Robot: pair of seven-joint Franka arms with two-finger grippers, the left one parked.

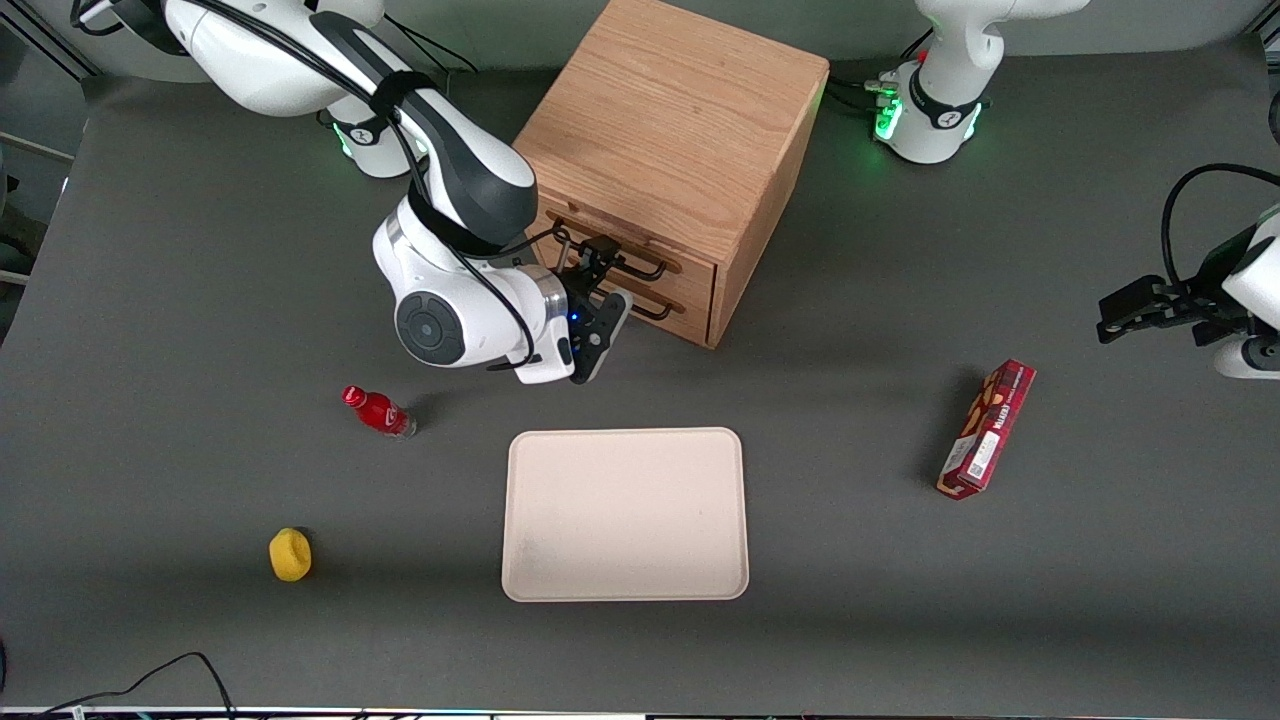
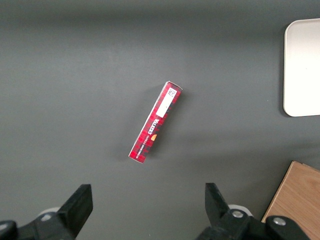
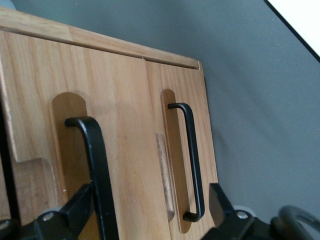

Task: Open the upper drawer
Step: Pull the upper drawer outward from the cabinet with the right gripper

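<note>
Two handles: black bars sit on the cabinet [image 1: 680,110] front; the upper handle [image 3: 97,160] belongs to the upper drawer [image 3: 120,125], and the lower handle [image 3: 192,160] to the lower drawer [image 3: 152,90].
Upper drawer: it is judged shut, its front level with the lower one. The cabinet is placed at 12 o'clock of the tray [image 1: 625,432].
Hand: the hand [image 1: 603,292] is found at the cabinet front, at 11 o'clock of the tray. It is released, the fingers spread wide, and nothing is grasped.
Step in hand: alignment on the upper handle is judged to be under way; no grip has been taken yet.
Next move: the fingers are to be clenched on the upper bar only, then drawn straight out from the front toward the tray. A skewed pull is judged likely to bind the drawer or shift the cabinet.
Right wrist view: the upper bar is seen between the spread fingers of the hand [image 3: 150,192], close to one finger [image 3: 80,207]; the lower handle is untouched. This cannot be settled from the front view, where arm and hand cover the handle.
Front view: the desk layout is shown, with a bottle [image 1: 378,411] at 10 o'clock of the tray.
Left wrist view: only a red box [image 2: 156,122], a tray edge and a cabinet corner are shown.
</note>
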